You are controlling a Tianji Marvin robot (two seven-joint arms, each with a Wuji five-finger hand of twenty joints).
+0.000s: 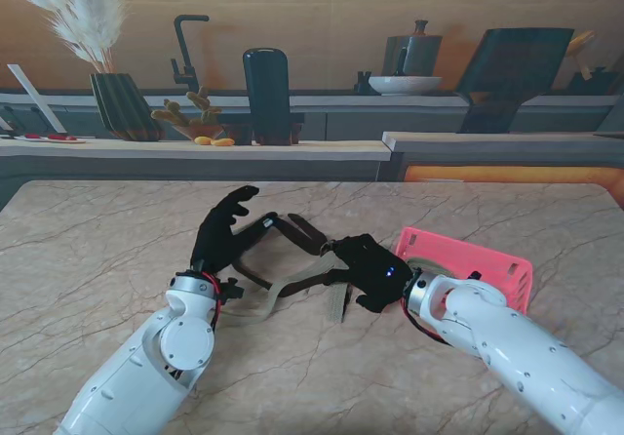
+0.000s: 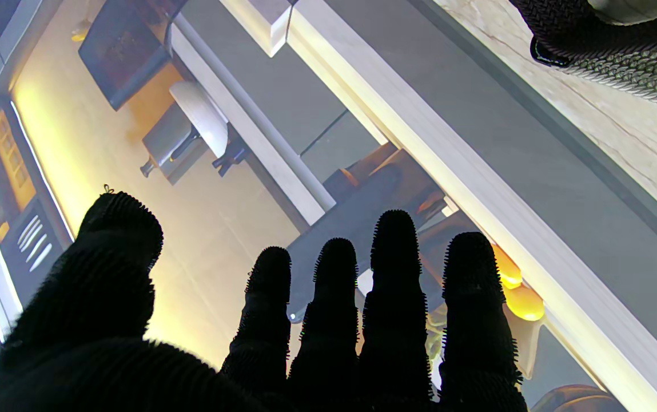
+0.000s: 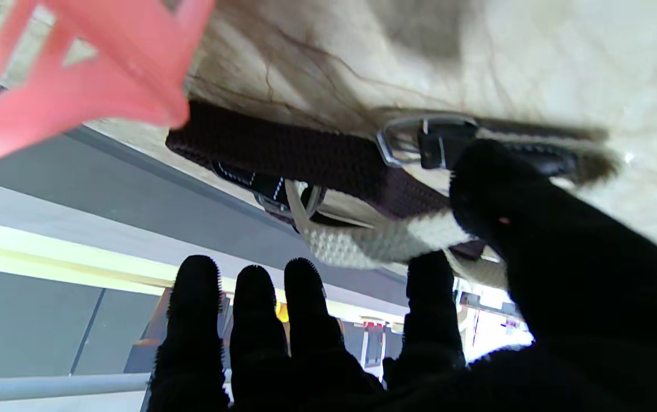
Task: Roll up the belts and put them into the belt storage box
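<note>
Two belts lie tangled together on the marble surface (image 1: 97, 250), between the two robot hands. The dark brown belt (image 1: 302, 232) runs from beside the left robot hand (image 1: 219, 232) toward the middle, its far end just left of the right robot hand (image 1: 370, 269). The beige belt (image 1: 292, 284) loops nearer to me, one end trailing close to the left wrist and the other hanging down just left of the right robot hand.

In the right wrist view the beige belt (image 3: 362, 243) crosses the dark brown belt (image 3: 305, 151), and a metal buckle (image 3: 402, 140) sits on the brown webbing. The right robot hand (image 3: 362, 337) has its thumb held open, clear of the belts, beside the buckle, with the index fingertip touching the beige weave from the other side; the three remaining fingers stand straight and apart from the belts. It is open and not yet pinching the beige belt.

The left robot hand (image 2: 282, 332) is spread, all five fingers straight and separated, holding nothing, raised off the surface beside the dark belt.

One pink belt storage box (image 1: 478, 264) stands on the surface just right of the right robot hand, partly hidden by the right forearm.
</note>
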